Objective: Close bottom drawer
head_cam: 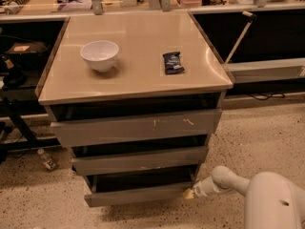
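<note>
**Bottom drawer** [138,195]: 6 o'clock, pulled out, lowest of three.
**Gripper** [188,193]: 5 o'clock, at the drawer's right end; open or closed, cannot tell.
**Risk:** an off-centre push may skew and jam the drawer, or the tip may slip off the corner.
**Cabinet top** [138,80]: bowl [99,55] at 10 o'clock, packet [173,62] at 1 o'clock.
**Floor** [257,128]: speckled.

Smooth tool [189,193] beside matt bottom drawer [138,195]
</note>
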You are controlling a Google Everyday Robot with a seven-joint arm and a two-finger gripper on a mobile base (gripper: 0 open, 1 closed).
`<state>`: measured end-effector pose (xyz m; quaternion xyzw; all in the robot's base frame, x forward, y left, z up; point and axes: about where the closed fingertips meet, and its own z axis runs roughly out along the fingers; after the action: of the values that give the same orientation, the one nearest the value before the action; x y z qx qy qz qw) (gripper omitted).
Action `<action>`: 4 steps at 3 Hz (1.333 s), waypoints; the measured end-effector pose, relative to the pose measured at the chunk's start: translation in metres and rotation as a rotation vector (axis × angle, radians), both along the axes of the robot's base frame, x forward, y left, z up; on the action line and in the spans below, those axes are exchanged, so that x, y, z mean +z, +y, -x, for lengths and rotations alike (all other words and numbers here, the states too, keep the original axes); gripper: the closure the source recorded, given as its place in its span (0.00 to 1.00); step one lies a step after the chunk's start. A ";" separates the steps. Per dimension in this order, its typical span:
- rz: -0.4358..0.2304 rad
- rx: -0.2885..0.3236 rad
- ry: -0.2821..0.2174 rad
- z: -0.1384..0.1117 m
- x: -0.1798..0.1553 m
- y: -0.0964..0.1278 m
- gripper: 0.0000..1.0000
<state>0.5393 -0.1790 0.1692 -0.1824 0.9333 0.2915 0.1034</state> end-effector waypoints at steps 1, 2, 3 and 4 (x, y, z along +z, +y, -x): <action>0.016 -0.065 -0.003 -0.008 0.003 -0.007 1.00; 0.004 -0.083 0.004 -0.007 0.000 -0.006 1.00; -0.052 -0.190 -0.021 -0.026 0.004 -0.014 1.00; -0.090 -0.282 -0.055 -0.045 0.011 -0.027 1.00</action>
<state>0.5842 -0.2063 0.1797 -0.0527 0.9325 0.3105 0.1770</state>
